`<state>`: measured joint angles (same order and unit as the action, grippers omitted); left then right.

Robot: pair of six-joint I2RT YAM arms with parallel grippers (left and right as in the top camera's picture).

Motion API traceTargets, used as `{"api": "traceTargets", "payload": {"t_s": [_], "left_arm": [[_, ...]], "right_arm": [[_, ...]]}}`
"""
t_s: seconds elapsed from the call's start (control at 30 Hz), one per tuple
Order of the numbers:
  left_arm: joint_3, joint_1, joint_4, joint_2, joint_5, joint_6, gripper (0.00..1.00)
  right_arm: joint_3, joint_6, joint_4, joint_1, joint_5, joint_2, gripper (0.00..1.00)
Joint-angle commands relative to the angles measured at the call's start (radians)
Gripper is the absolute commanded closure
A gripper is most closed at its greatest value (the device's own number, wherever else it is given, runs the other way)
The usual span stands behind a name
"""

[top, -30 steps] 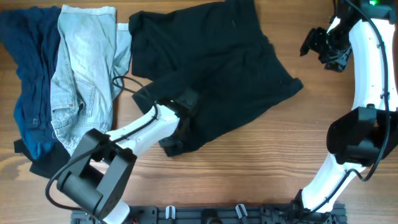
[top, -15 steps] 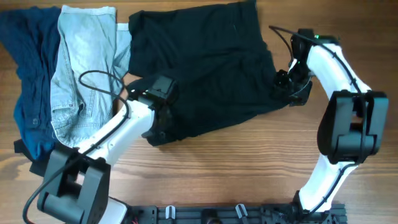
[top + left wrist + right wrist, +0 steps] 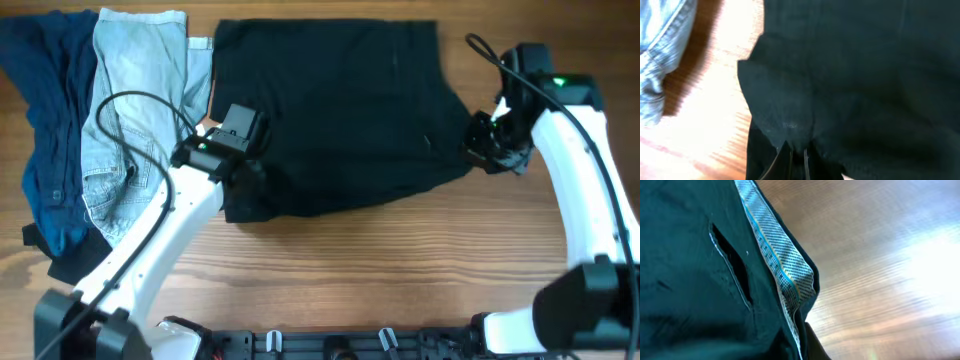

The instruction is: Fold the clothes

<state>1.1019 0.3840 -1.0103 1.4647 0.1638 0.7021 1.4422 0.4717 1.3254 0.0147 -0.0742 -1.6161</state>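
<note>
The black shorts [image 3: 335,110] lie spread across the middle of the wooden table. My left gripper [image 3: 244,182] is shut on their lower left corner. In the left wrist view its narrow gripper [image 3: 796,152] pinches a fold of the black shorts [image 3: 865,75]. My right gripper [image 3: 479,148] is shut on the shorts' right edge. In the right wrist view the light grey inner waistband [image 3: 777,255] runs down into the shut gripper [image 3: 801,340], beside a pocket slit [image 3: 730,265]. Pale blue jeans [image 3: 130,110] and a navy garment [image 3: 45,120] lie at the far left.
The left arm's black cable [image 3: 120,100] loops over the jeans. A rack with hooks [image 3: 330,343] runs along the front edge. Bare wood [image 3: 400,270] shows in front of the shorts and to their right [image 3: 880,255]. The jeans' edge [image 3: 662,50] shows beside the left gripper.
The right arm came in from the far right and shut on the shorts' waistband edge. The left gripper drew its corner leftwards. The shorts now are held between the two grippers.
</note>
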Motion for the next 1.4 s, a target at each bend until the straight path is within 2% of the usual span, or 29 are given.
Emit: {"api": "traceTargets", "payload": {"t_s": [0.0,0.13,0.2,0.27,0.37,0.47,0.6,0.73,0.87,1.07,1.37], "left_arm": [[0.014,-0.006,-0.073,-0.08,0.021,-0.018,0.96],[0.015,-0.006,-0.085,-0.218,0.021,-0.019,0.96],[0.015,-0.006,-0.024,-0.289,0.038,-0.055,0.96],[0.015,-0.006,0.084,-0.306,0.076,-0.116,0.96],[0.015,-0.006,0.289,-0.246,0.15,-0.222,0.96],[0.015,-0.008,0.496,-0.122,0.187,-0.331,0.96],[0.015,-0.022,0.823,0.03,0.204,-0.464,0.96],[0.015,-0.069,1.067,0.105,0.204,-0.464,0.96],[0.015,-0.108,1.199,0.172,0.201,-0.463,0.96],[0.015,-0.106,1.452,0.375,0.192,-0.463,0.96],[0.024,-0.108,1.784,0.566,0.193,-0.463,0.96]], "right_arm": [[0.003,0.049,0.069,0.002,0.07,0.066,0.96],[0.002,0.069,0.135,0.002,0.087,0.125,0.96],[-0.027,0.097,0.098,0.002,0.108,0.15,0.96],[-0.063,0.104,0.019,0.002,0.107,0.152,0.96],[-0.117,0.083,-0.2,0.002,0.104,0.15,0.96],[-0.121,0.02,-0.402,0.002,0.116,0.146,0.96],[-0.121,0.002,-0.545,0.003,0.156,0.099,0.96],[-0.121,0.0,-0.647,0.006,0.158,-0.029,0.96],[-0.121,0.0,-0.784,0.006,0.157,-0.116,0.96],[-0.121,-0.006,-0.966,0.006,0.172,-0.192,0.96],[-0.121,-0.026,-1.225,0.006,0.172,-0.362,0.95]]}}
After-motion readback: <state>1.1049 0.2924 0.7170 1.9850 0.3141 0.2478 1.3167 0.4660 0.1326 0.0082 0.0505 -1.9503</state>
